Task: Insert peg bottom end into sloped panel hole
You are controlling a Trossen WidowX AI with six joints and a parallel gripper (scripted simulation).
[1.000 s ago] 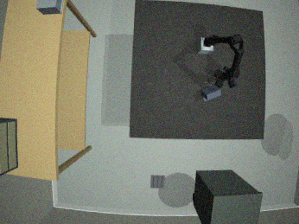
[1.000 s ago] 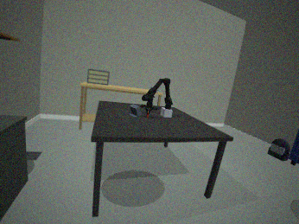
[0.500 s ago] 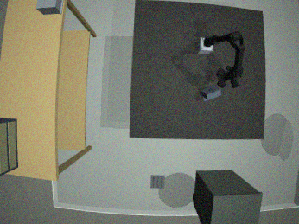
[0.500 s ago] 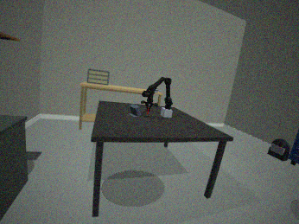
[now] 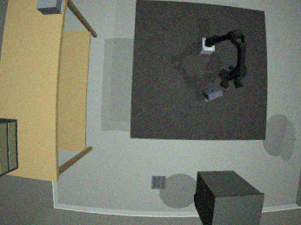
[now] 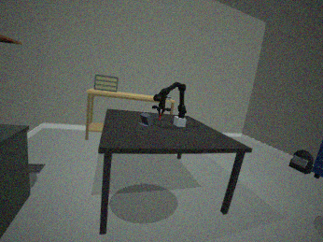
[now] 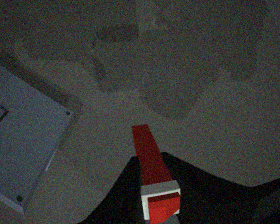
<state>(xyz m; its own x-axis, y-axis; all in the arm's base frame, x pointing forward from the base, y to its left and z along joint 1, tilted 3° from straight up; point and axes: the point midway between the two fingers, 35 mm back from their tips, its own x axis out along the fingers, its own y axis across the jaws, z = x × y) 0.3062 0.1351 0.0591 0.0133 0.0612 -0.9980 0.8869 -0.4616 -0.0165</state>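
A red flat-sided peg (image 7: 156, 171) with a white collar near its top points down and away in the wrist view; a small red part of the peg (image 6: 160, 117) shows in the exterior view. My gripper (image 7: 149, 161) (image 6: 161, 108) (image 5: 231, 82) is shut on the peg below its collar. The peg seems to hang a little above the table, though its gap is hard to judge. The sloped blue-grey panel (image 7: 30, 140) (image 5: 213, 95) (image 6: 147, 120) stands beside the gripper, at the left in the wrist view. Only a dark edge of the hole (image 7: 3, 114) shows there.
The dark table (image 5: 174, 118) (image 6: 177, 141) bears the arm's white base block (image 5: 207, 49) (image 6: 179, 121). The arm curves over from that block. A wooden bench (image 5: 30, 79) and a dark cabinet (image 5: 237, 201) stand away from the table.
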